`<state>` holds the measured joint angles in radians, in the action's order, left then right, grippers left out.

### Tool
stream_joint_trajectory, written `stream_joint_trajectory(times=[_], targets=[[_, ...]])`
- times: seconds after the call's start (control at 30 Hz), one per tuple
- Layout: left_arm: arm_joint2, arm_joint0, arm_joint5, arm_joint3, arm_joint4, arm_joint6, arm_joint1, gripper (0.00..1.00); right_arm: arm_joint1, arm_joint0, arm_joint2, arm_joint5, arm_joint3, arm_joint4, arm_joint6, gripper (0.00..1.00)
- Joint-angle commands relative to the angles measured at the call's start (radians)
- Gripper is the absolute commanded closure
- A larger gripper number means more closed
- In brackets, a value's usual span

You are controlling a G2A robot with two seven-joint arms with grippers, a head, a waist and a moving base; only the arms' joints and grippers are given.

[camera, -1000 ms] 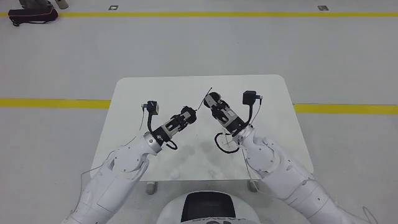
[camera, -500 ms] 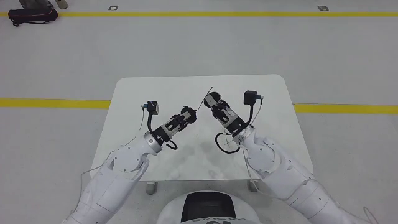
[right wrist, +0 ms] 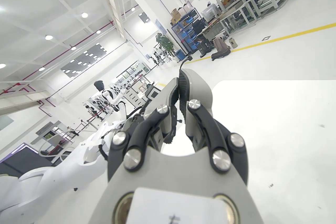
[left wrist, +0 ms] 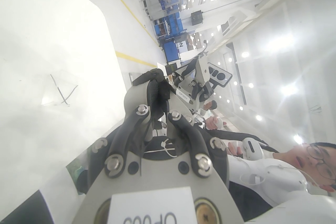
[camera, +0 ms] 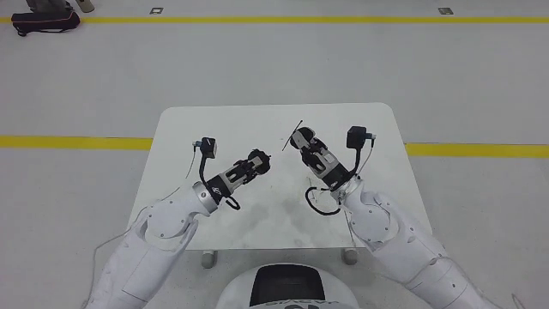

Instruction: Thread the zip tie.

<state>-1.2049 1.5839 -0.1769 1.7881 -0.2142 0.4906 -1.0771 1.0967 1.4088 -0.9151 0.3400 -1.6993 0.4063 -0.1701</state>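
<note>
- I find the right gripper point(camera: 298, 139) over the middle of the white rectangular worktop point(camera: 360, 120), its fingers pressed together on a thin black plastic zip tie point(camera: 298, 127).
- In the top view the zip tie runs slantwise through the fingertips. One end points toward the far edge of the worktop, the other toward the left gripper point(camera: 257, 160).
- The left gripper is near the right one but apart from it, also over the worktop. Its fingers are pressed together, and I cannot tell whether anything sits between them.
- From above, the zip tie stops short of the left gripper.
</note>
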Motion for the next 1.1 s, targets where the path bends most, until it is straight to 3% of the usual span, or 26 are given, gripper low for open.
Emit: stream_joint_trajectory(times=[0.0,0.17,0.23,0.5,0.77,1.07], targets=[[-0.009,0.014,0.015,0.025,-0.008,0.012,0.003,1.00,-0.012,0.001,0.004,0.000,-0.013,0.003,-0.004,1.00],[-0.003,0.029,0.038,0.052,-0.049,0.014,0.003,1.00,-0.043,-0.002,0.035,0.000,-0.046,-0.005,-0.032,1.00],[-0.002,0.023,0.037,0.054,0.009,-0.026,0.003,1.00,-0.055,-0.008,0.049,0.000,-0.054,0.020,-0.068,1.00],[-0.001,0.023,0.038,0.054,0.008,-0.028,0.003,1.00,-0.055,-0.008,0.049,0.000,-0.054,0.020,-0.068,1.00],[0.011,0.022,0.094,0.046,-0.091,-0.030,-0.001,1.00,-0.050,0.000,0.060,0.000,-0.059,0.035,-0.084,1.00],[0.002,0.019,0.095,0.043,-0.136,-0.026,-0.001,1.00,-0.052,-0.016,0.093,0.000,-0.045,0.045,-0.121,1.00]])
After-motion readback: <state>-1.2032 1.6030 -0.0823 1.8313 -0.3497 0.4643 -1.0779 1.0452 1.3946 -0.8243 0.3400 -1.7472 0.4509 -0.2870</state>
